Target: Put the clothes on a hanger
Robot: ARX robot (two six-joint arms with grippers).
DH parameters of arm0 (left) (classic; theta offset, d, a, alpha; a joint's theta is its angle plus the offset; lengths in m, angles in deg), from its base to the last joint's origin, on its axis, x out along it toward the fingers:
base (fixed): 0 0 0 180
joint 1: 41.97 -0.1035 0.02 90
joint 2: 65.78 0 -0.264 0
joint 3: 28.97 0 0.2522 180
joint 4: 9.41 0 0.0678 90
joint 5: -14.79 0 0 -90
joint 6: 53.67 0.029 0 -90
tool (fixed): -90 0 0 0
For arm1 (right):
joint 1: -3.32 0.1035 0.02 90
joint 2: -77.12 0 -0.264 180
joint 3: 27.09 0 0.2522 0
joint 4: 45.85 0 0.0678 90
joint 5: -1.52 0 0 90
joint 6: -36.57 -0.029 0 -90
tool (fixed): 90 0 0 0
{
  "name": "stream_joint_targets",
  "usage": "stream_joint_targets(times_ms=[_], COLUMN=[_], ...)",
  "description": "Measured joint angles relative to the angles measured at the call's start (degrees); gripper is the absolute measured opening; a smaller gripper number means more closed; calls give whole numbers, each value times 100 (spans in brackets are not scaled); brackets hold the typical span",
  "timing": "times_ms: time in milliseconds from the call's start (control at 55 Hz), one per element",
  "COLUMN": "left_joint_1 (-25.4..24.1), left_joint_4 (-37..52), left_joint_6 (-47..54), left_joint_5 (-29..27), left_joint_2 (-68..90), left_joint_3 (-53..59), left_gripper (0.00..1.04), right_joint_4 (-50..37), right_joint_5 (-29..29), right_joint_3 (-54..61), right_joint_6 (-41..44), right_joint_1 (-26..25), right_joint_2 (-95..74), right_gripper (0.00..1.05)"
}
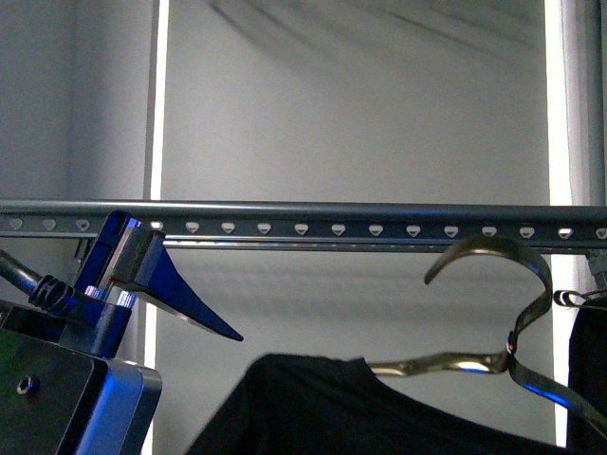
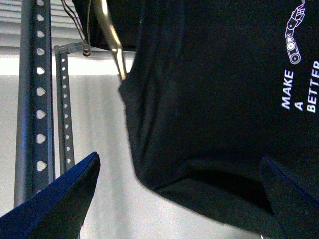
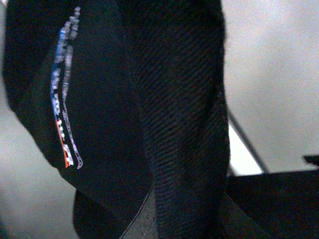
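The hanger [image 1: 313, 226], a grey rail with pale heart-shaped holes, spans the front view. The black clothes [image 1: 360, 408] ride on a brass hook [image 1: 493, 251] whose arch sits just under the rail, its top level with the rail's lower edge. My left gripper [image 1: 161, 284] hovers open to the left of the garment, just below the rail. In the left wrist view the left gripper [image 2: 179, 199] spreads wide around the lower edge of the clothes [image 2: 209, 99], which carry white print, without touching them. My right gripper is shut on the clothes [image 3: 174, 124], whose fabric hides its jaws.
Another dark garment [image 1: 590, 379] with a silvery hook [image 1: 574, 299] hangs at the far right, close to the brass hook. A second perforated bar [image 2: 64, 109] runs beside the rail [image 2: 35, 99]. A pale wall stands behind.
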State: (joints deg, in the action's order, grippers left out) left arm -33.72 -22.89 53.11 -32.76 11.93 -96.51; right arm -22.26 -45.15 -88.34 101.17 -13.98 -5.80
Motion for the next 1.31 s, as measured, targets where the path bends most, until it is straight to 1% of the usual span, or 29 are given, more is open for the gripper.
stream_joint_targets(times_ms=[55, 73, 109, 127, 145, 182, 218, 236, 273, 291, 309, 345, 436, 455, 509, 600, 636, 655, 673, 691, 745, 764, 782, 855, 873, 1000, 1109, 1127, 1309], left_joint_1=[2, 9, 9, 4, -2, -81, -197, -262, -413, -463, -588, -706, -1128, -1222, -1309, -1237, -1082, -1045, -973, -960, -837, -831, -804, -804, -804, -820, -820, -820, -820], left_joint_4=[17, 101, 737, 1357, 1495, 2406, 3047, 3287, 3622, 3681, 3729, 3711, 3327, 3209, 3110, 3265, 2787, 2645, 2365, 2317, 2229, 2240, 2341, 2627, 2643, 2962, 3104, 3119, 3215], left_joint_6=[-7, -181, -802, -1484, -1657, -2852, -4146, -4929, -6081, -6457, -7344, -8218, -10821, -11409, -12238, -12651, -12391, -12297, -12052, -12004, -11412, -11346, -11165, -10918, -10909, -10771, -10740, -10736, -10710], left_joint_5=[-22, -92, -481, -850, -929, -1458, -1882, -2072, -2446, -2551, -2813, -3064, -3847, -3923, -3956, -3770, -4070, -4133, -4190, -4190, -4203, -4199, -4199, -4234, -4234, -4249, -4249, -4249, -4249], left_joint_2=[-4, -4, -26, -35, -35, -22, 2, 4, 4, -2, -17, -33, -48, -46, -35, -192, -433, -516, -723, -769, -1252, -1287, -1482, -1810, -1823, -2192, -2490, -2535, -2986], left_joint_3=[4, 31, 234, 422, 461, 649, 682, 675, 629, 601, 518, 433, 262, 260, 267, 321, 332, 358, 463, 494, 968, 1010, 1270, 1910, 1945, 2870, 3257, 3309, 3893], left_gripper=[98, 98, 98, 98, 98, 98, 98, 98, 98, 98, 98, 98, 98, 98, 98, 97, 90, 88, 84, 83, 71, 70, 64, 48, 47, 20, 4, 2, 4], right_joint_4=[216, 236, 245, 249, 249, 232, 177, 142, 96, 79, 39, -4, -101, -103, -122, -122, -122, -122, -118, -118, -81, -72, -24, 105, 131, 463, 592, 603, 743], right_joint_5=[-17, -24, -37, -37, -37, -37, -35, -35, -37, -39, -52, -107, -190, -212, -262, -376, -459, -468, -501, -520, -699, -713, -780, -975, -1010, -1349, -1440, -1445, -1650], right_joint_3=[0, 0, 0, 0, 0, 0, 0, -2, -4, -4, -11, -22, -114, -175, -339, -780, -970, -997, -1102, -1158, -1523, -1556, -1744, -2234, -2282, -2905, -3198, -3235, -3670], right_joint_6=[-9, -22, -48, -87, -127, -271, -402, -505, -680, -745, -892, -1086, -2017, -2317, -2964, -4087, -4470, -4513, -4677, -4719, -5268, -5268, -5556, -6063, -6140, -6588, -6736, -6765, -7007], right_joint_1=[-109, -131, -164, -188, -197, -219, -225, -227, -227, -227, -227, -221, -131, -90, 0, 166, 208, 212, 225, 229, 267, 269, 291, 348, 352, 492, 592, 601, 658], right_joint_2=[-76, -94, -120, -140, -146, -153, -153, -151, -142, -142, -140, -140, -44, -2, 66, 96, 81, 79, 57, 37, -114, -125, -208, -424, -452, -798, -970, -994, -1349], right_gripper=[9, 9, 9, 9, 9, 9, 9, 9, 9, 9, 9, 9, 9, 9, 9, 9, 9, 9, 9, 9, 9, 9, 9, 9, 9, 9, 9, 9, 9])
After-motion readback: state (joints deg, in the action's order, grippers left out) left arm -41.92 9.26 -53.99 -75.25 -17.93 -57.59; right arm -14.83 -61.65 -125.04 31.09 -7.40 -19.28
